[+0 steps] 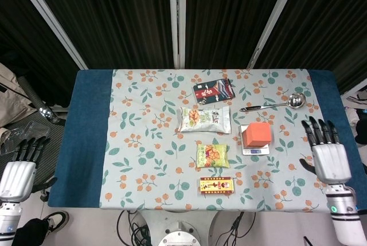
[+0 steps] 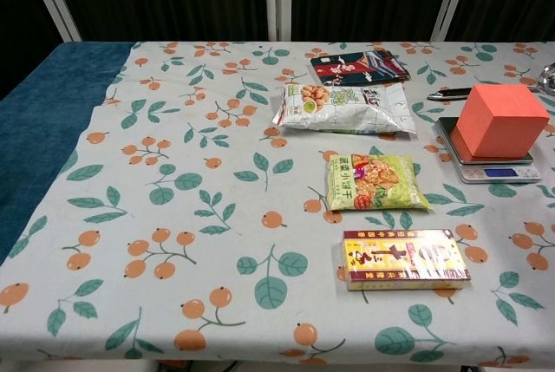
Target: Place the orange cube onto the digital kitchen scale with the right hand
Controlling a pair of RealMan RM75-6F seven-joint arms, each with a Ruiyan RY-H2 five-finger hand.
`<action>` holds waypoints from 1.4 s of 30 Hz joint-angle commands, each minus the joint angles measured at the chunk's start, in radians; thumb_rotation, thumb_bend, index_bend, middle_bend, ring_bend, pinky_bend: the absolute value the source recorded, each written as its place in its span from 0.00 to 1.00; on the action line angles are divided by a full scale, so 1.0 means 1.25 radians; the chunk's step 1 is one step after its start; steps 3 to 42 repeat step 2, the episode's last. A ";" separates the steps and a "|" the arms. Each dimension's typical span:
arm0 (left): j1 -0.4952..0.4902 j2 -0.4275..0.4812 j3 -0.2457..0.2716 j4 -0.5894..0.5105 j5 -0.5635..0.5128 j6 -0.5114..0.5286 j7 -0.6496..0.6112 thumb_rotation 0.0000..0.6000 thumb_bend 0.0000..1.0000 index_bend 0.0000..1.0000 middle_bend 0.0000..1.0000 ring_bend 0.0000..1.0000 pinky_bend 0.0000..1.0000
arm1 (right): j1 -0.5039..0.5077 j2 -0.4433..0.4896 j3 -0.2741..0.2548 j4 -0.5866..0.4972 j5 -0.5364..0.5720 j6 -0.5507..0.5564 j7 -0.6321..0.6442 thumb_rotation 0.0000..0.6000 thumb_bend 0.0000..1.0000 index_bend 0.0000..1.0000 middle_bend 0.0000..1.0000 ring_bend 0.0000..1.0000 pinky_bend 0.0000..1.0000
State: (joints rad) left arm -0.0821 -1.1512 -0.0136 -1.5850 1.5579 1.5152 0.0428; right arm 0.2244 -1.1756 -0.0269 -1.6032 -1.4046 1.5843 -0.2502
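Matt orange cube (image 2: 501,119) — glossy plastic snack bags (image 2: 343,108), shiny metal ladle (image 1: 275,104), printed cloth tablecloth (image 2: 173,216).

The head view looks steeply down from high above the near edge, taking in the whole table (image 1: 86,143), the dark curtains behind and floor at both sides. The chest view sits lower and closer, facing across the cloth (image 2: 173,181) at a shallow angle. Both share the snack packets (image 1: 206,119) and the scale (image 2: 486,168).
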 commanded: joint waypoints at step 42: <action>-0.004 0.002 -0.002 -0.003 -0.001 -0.004 0.010 1.00 0.07 0.08 0.05 0.00 0.00 | -0.082 -0.078 -0.025 0.183 -0.037 0.050 0.135 1.00 0.01 0.00 0.00 0.00 0.00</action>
